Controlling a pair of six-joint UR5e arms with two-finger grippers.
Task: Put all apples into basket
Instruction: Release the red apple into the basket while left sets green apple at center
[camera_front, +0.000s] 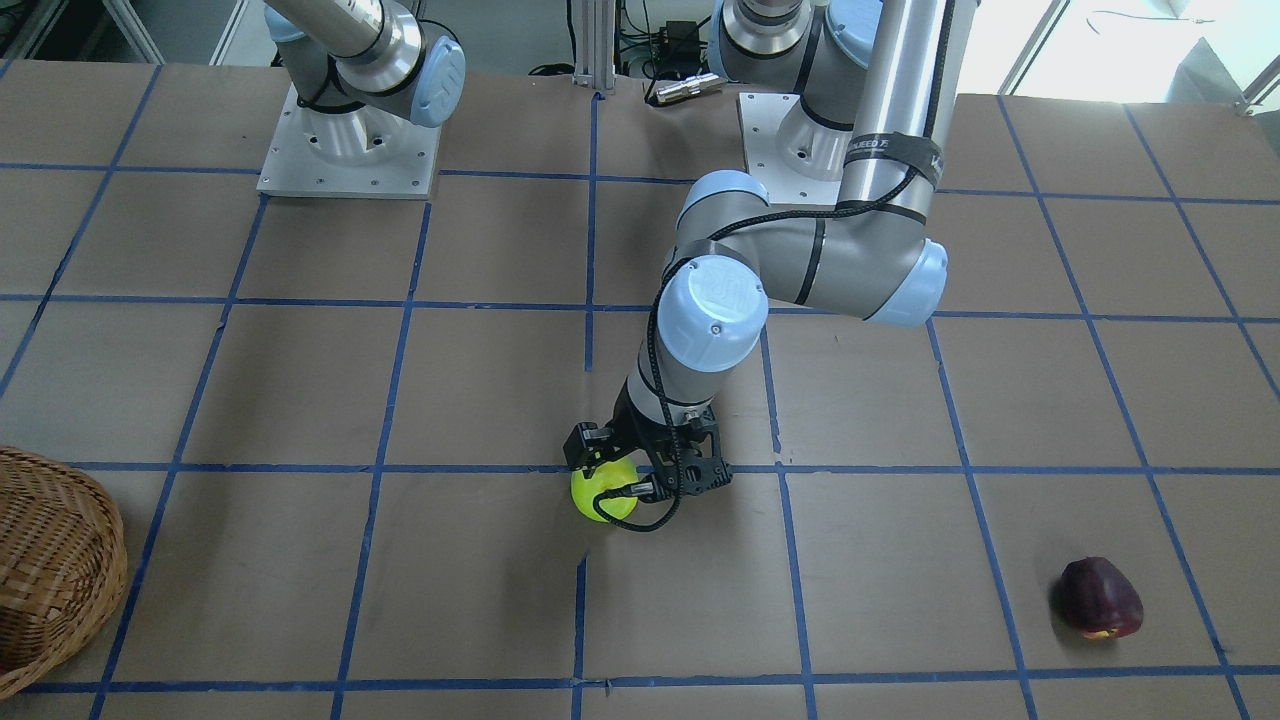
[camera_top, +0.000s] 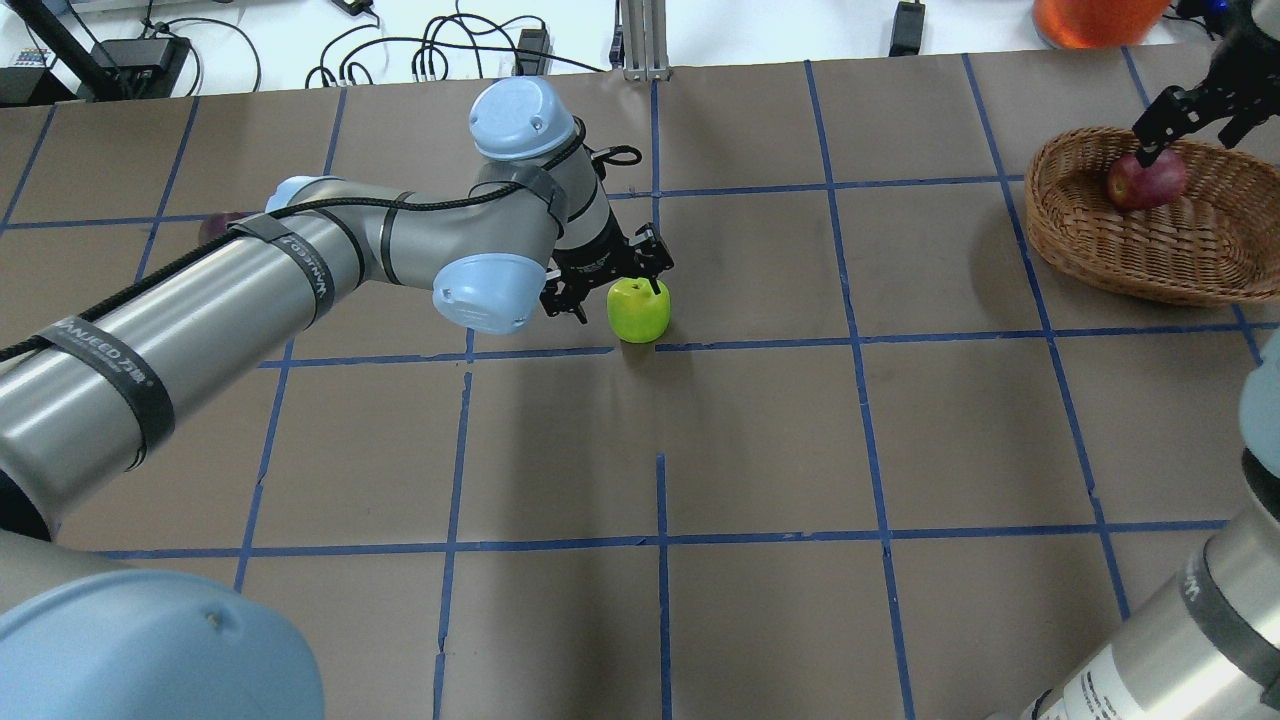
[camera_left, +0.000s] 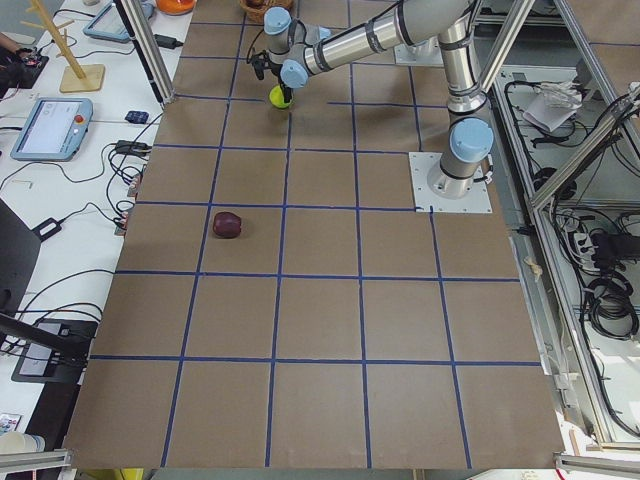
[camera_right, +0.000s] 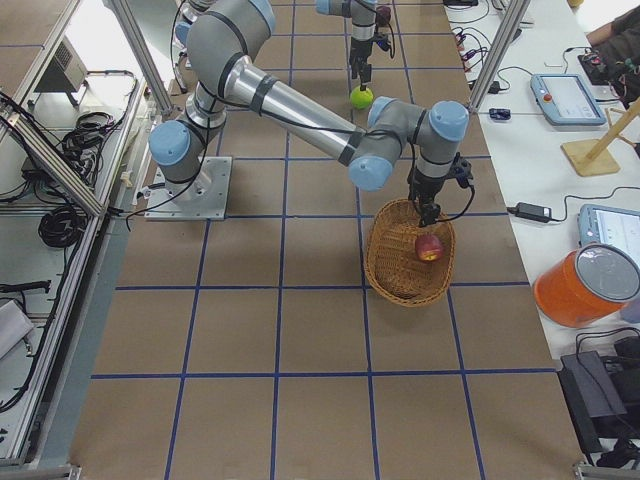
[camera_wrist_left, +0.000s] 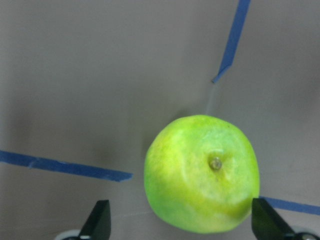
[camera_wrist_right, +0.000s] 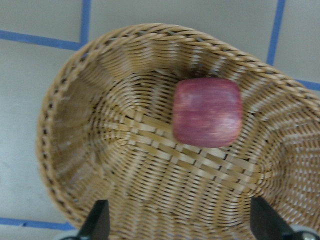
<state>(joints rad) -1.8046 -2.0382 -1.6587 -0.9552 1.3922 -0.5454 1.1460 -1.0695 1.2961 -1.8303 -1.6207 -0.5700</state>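
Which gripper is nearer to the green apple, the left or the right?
Left. The left gripper hangs open just above the green apple. The right gripper is far off across the table, above the basket.

We see a basket (camera_wrist_right: 75, 150) of rough woven wicker; the counter (camera_top: 770, 440) looks like matt brown paper. The green apple (camera_wrist_left: 195, 180) is smooth, faintly glossy.

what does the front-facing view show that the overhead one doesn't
Only front-facing: the dark apple lying in plain sight on the table. Only overhead: the red apple inside the basket, with the open right hand above it. Both: the green apple on the table, the open left hand straddling it, and at least part of the basket.
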